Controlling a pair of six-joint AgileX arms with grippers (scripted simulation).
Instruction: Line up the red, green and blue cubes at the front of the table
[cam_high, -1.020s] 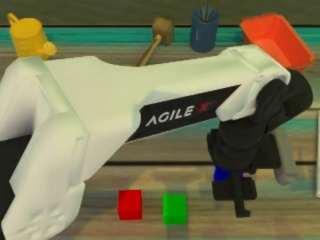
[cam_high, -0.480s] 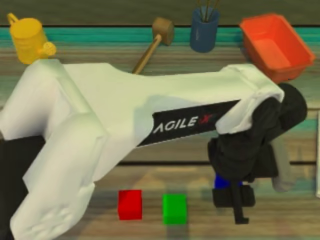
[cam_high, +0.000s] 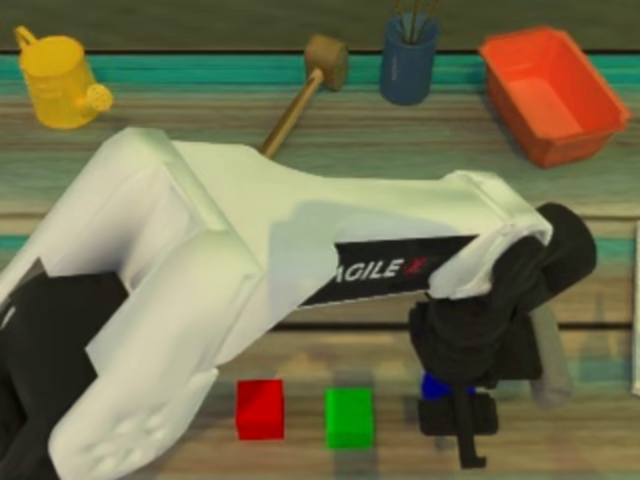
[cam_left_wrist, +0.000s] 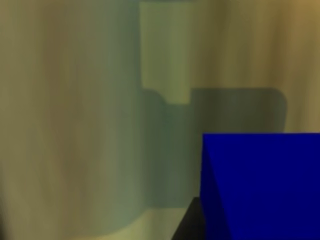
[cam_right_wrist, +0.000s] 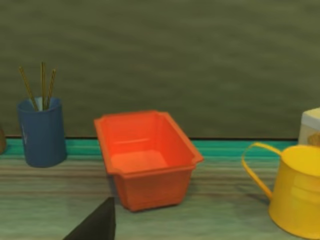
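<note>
Gripper (cam_high: 462, 425) on the left arm hangs low over the front of the wooden counter (cam_high: 400, 150), toward its right half, closed on the blue cube (cam_high: 436, 386). From above, only a sliver of blue shows under the black wrist. In the left wrist view the cube fills the lower corner, with its shadow on the planks beyond, so it seems just above the surface; contact cannot be confirmed.

Going left to right along the front: the red cube (cam_high: 260, 408) sits left of centre, the green cube (cam_high: 349, 417) just beside it with a small gap, then the held blue cube.

To finish well, I judge the blue cube should come down level with the other two, at a matching gap, faces square. Lower slowly until it rests flat, then open and lift straight up so it does not shift.

At the back stand a yellow watering can (cam_high: 62, 78), wooden mallet (cam_high: 305, 85), blue pencil cup (cam_high: 408, 60) and orange bin (cam_high: 555, 90). The right arm is parked out of the top view.
</note>
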